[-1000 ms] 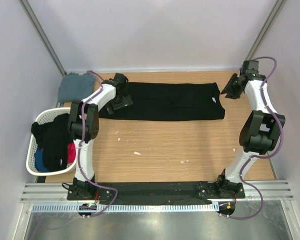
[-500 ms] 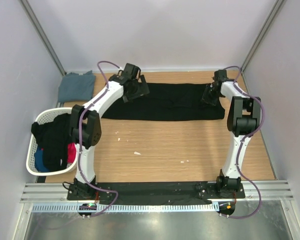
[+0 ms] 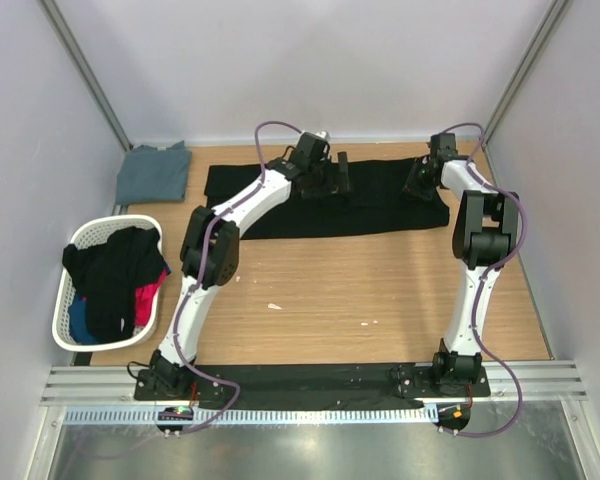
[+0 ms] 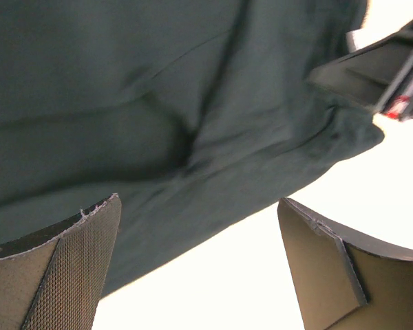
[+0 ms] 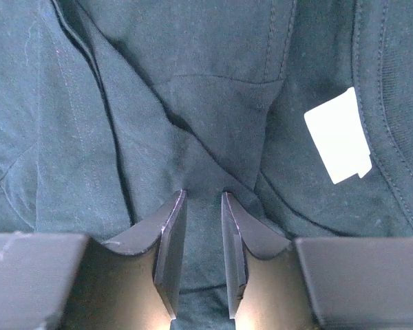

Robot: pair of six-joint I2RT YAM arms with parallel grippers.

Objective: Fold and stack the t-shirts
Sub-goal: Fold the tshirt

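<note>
The black t-shirt (image 3: 270,205) lies flat along the far side of the table (image 3: 360,290), its long axis running left to right. The collar end is at the right, where the right wrist view shows a white label (image 5: 337,136) beside ribbed neck stitching; the overhead view does not make these out. The left gripper (image 3: 332,178) hangs over the middle of the shirt near its far edge. Its own camera shows its fingers (image 4: 76,268) spread wide with nothing between them, above a wrinkled edge of dark cloth and a washed-out bright surface beside it. Part of the right gripper (image 3: 420,180) shows in that picture's upper right corner. The right gripper is down on the shirt's right end, and only its wrist view shows the contact: the two fingers (image 5: 168,240) stand close together with the black cloth lying loose and creased beneath them. From above, the right arm hides the contact spot. The slate grey-blue t-shirt (image 3: 152,172) sits folded in the far left corner, well apart from the black one. Nearer on the left, the white laundry basket (image 3: 85,235) holds a heap of black, pink-red and blue clothes. A few pale specks (image 3: 274,306) dot the bare wood in the middle.
</note>
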